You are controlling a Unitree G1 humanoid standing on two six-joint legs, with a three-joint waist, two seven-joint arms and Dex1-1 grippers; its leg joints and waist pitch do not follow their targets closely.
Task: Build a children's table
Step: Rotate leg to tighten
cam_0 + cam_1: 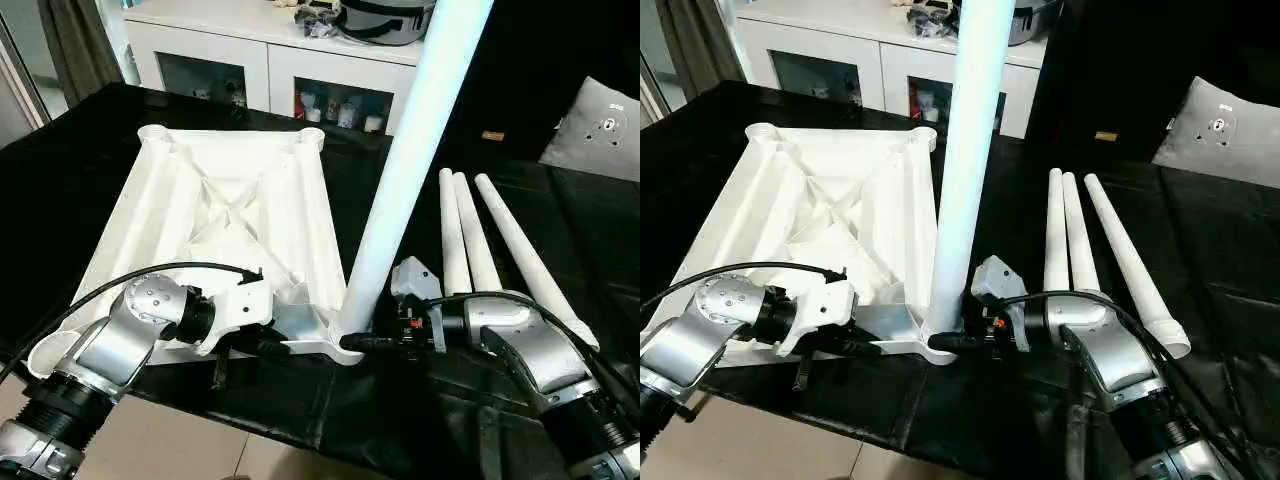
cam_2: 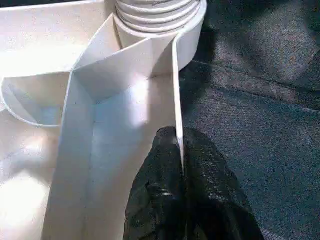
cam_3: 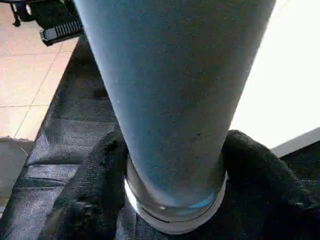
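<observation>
On the black-covered desk [image 1: 560, 250] we see the upturned tabletop [image 1: 230, 215], an upright leg [image 1: 400, 170] socketed in its near corner with the right claw [image 3: 172, 185] clasping its base, and the left claw [image 2: 182, 200] pinching the rim.

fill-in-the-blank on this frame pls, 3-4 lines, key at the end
1. The tabletop lies underside up on a ____ cloth.
2. The number of spare legs lying on the cloth beside it is ____.
3. The left gripper has its jaws shut on the tabletop's ____.
4. The right gripper has its jaws around the base of the ____ leg.

Missing words: black; three; rim; upright
</observation>
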